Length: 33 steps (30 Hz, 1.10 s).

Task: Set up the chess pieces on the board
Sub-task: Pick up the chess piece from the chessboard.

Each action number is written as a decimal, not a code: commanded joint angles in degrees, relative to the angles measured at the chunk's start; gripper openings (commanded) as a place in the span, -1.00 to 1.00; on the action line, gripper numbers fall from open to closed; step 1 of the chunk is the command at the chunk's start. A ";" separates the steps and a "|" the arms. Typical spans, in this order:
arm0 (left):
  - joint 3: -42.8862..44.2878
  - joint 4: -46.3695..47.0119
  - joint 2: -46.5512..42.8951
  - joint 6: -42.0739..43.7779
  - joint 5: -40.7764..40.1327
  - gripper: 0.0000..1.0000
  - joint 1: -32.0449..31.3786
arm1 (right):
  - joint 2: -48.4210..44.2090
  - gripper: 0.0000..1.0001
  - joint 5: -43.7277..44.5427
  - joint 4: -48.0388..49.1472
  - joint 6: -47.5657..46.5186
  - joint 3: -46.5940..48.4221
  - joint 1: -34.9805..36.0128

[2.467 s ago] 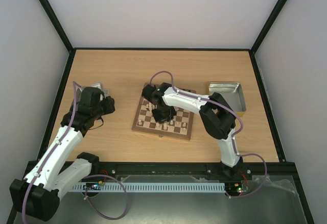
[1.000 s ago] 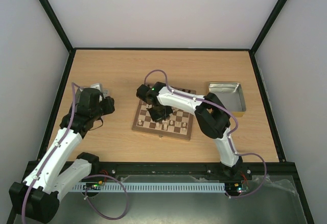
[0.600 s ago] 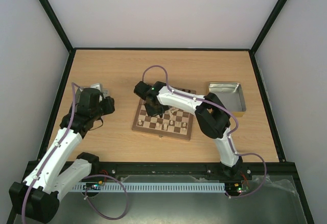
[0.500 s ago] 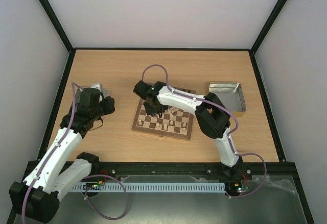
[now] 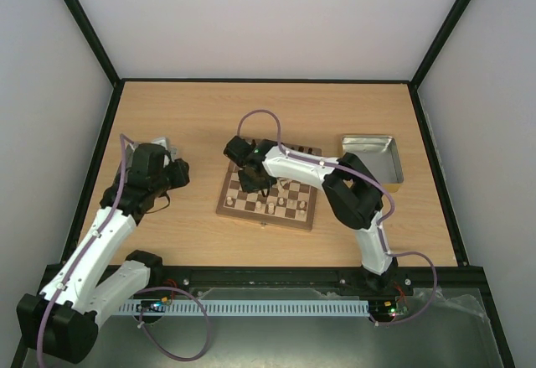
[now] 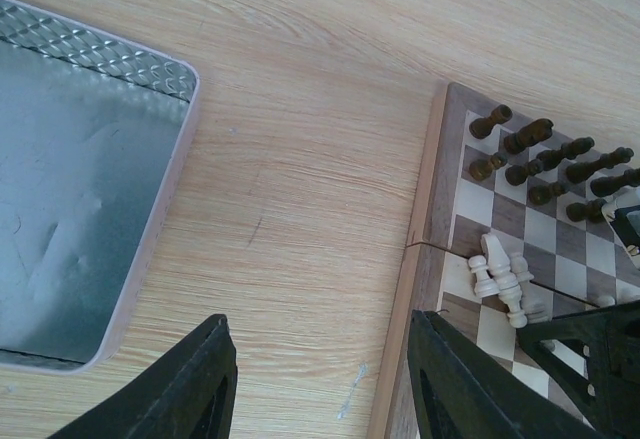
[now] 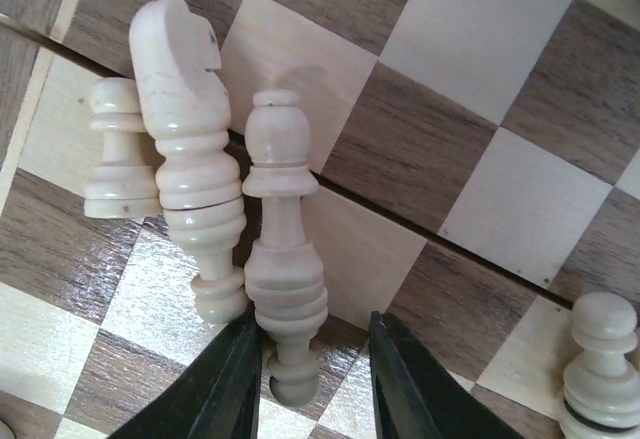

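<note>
While my left gripper [image 6: 320,359] hangs wide open and empty beside the chessboard [image 6: 435,189], my right gripper [image 7: 315,344] sits partly open astride one end of a toppled cream piece [image 7: 285,279]. That piece lies beside a fallen cream knight [image 7: 185,159] near the board's left edge.

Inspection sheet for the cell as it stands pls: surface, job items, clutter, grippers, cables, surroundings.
Surface: wooden table, faint marks.
Job's things: board mid-table; dark pieces standing along one edge; cream pieces lying clustered; several cream pieces upright.
Clutter: left tray, right tray, both metal.
Grippers: left gripper open over bare table; right gripper open, straddling a lying cream piece.
Cables: purple cables looped along both arms.
Surroundings: white walls, black frame; nothing else seen.
</note>
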 commanded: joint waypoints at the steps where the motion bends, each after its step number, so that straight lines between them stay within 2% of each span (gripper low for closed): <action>1: -0.27 0.78 0.38 0.72 0.93 -0.02 0.41 | -2.24 -0.44 -0.75 2.97 0.04 -2.12 -0.30; 4: -0.32 0.95 0.43 0.96 1.51 -0.02 0.40 | -2.11 -0.58 -1.03 4.77 -0.75 -2.87 -0.29; 8: -0.26 1.15 0.18 1.22 2.57 -0.02 0.41 | -2.90 -0.86 -0.81 5.54 -1.56 -3.75 -0.42; 12: -0.17 1.50 -0.25 1.44 4.39 0.02 0.47 | -7.13 -0.97 -1.11 7.83 -5.17 -7.18 -0.71; 17: -0.74 3.59 0.55 -0.74 9.94 0.09 0.42 | -14.42 -0.97 -5.78 13.48 -11.24 -13.47 -2.92; 22: -2.34 9.59 2.17 -6.04 21.30 0.14 0.44 | -20.17 -0.97 -13.94 19.76 -17.56 -17.96 -3.78; 30: -3.15 20.12 5.00 -12.56 38.62 0.42 0.39 | -26.51 -0.97 -25.53 22.15 -27.57 -20.12 -3.78; 33: -3.44 21.57 8.16 -13.44 45.19 0.43 0.32 | -29.67 -0.97 -30.24 24.18 -29.68 -22.00 -3.78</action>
